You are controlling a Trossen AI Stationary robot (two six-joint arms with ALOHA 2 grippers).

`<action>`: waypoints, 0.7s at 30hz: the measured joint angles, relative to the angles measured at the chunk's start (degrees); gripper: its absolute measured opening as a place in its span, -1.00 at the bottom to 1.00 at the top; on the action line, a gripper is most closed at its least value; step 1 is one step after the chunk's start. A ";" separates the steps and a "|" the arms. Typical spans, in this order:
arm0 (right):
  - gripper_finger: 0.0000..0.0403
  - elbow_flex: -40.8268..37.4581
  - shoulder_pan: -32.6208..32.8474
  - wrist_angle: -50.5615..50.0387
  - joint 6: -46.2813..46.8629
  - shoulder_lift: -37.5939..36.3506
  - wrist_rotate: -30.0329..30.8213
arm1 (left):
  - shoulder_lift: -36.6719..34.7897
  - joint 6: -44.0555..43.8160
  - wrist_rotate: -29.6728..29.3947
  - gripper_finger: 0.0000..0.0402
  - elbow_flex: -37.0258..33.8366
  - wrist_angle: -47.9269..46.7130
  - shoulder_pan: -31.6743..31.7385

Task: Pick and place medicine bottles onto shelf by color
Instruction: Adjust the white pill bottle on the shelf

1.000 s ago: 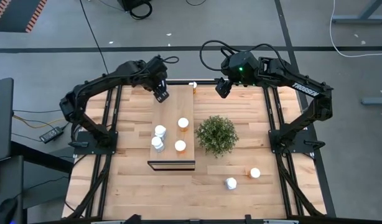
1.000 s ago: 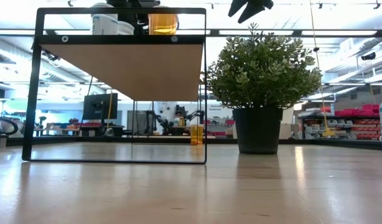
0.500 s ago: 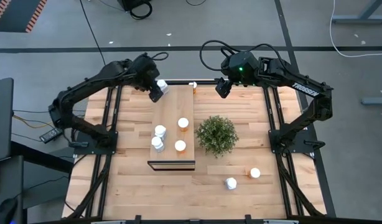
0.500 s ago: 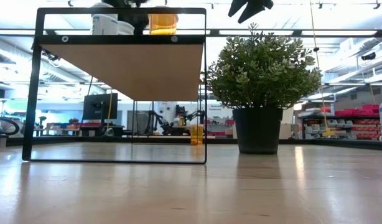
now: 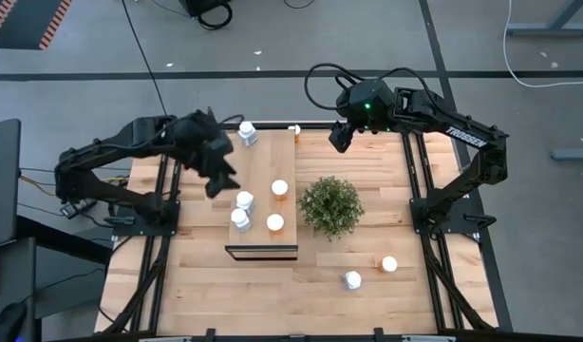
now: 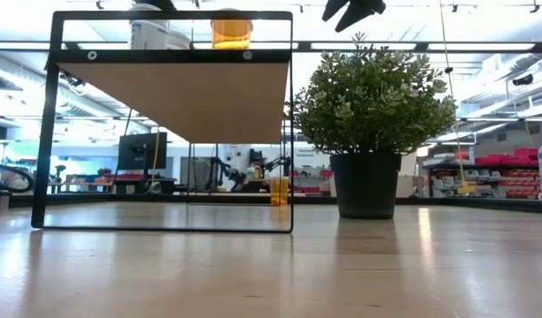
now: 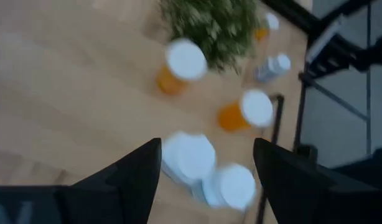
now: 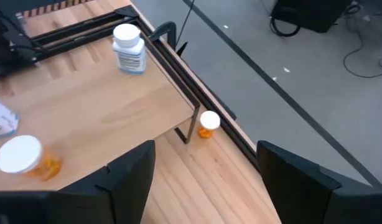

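The light-wood shelf [image 5: 261, 161] stands on the table. On it stand two orange bottles [image 5: 280, 190] [image 5: 275, 223], two white bottles close together [image 5: 244, 200] [image 5: 239, 218], and one white bottle [image 5: 246, 132] at its far left corner. On the table stand an orange bottle [image 5: 294, 130] behind the shelf, another orange bottle [image 5: 389, 264] and a white one [image 5: 353, 279] near the front. My left gripper [image 5: 223, 180] hangs open and empty over the shelf's left edge. My right gripper [image 5: 339, 138] waits open and empty above the far edge, right of the shelf.
A bushy green plant [image 5: 330, 206] in a dark pot stands right of the shelf, between it and the two front bottles. The low view shows the shelf's black frame [image 6: 50, 132] and open room under its board.
My left gripper has drawn back from the shelf's far left corner toward the table's left and near edges, rising and turning. The white bottle it was at stays standing on that corner. My right arm has kept still.
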 joint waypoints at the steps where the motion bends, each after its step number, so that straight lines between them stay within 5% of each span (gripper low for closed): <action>1: 0.42 0.00 0.02 0.00 0.00 0.00 -0.34 | 0.00 -1.20 -0.25 0.30 0.00 -0.93 -1.50; 8: 0.42 0.00 0.00 -0.07 -0.35 0.00 -1.39 | 2.33 -7.69 -10.11 0.46 0.00 -4.17 -10.13; 21: 0.42 0.00 0.00 -1.70 -0.99 0.00 -2.06 | 10.41 -13.85 -11.75 0.76 0.02 -2.71 -13.61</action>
